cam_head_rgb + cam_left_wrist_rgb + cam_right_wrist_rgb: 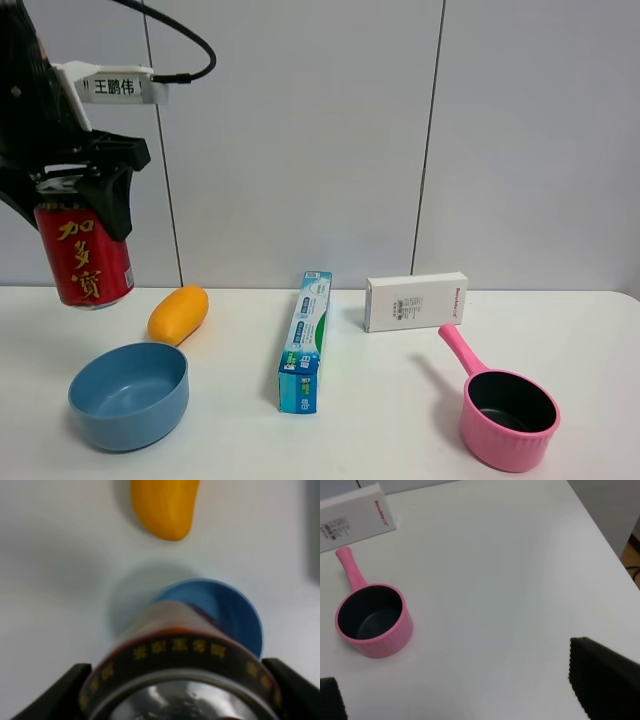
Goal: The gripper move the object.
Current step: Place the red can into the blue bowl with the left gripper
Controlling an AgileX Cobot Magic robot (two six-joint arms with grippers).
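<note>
Red can (85, 265) aloft, over blue bowl (128, 415)

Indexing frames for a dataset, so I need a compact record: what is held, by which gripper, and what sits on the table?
held: red can, lifted off the table
holder: left gripper, shut on its upper part
right gripper: open, empty
beneath can, roughly: blue bowl
on table: orange fruit, blue-green box, white box, pink saucepan
</note>
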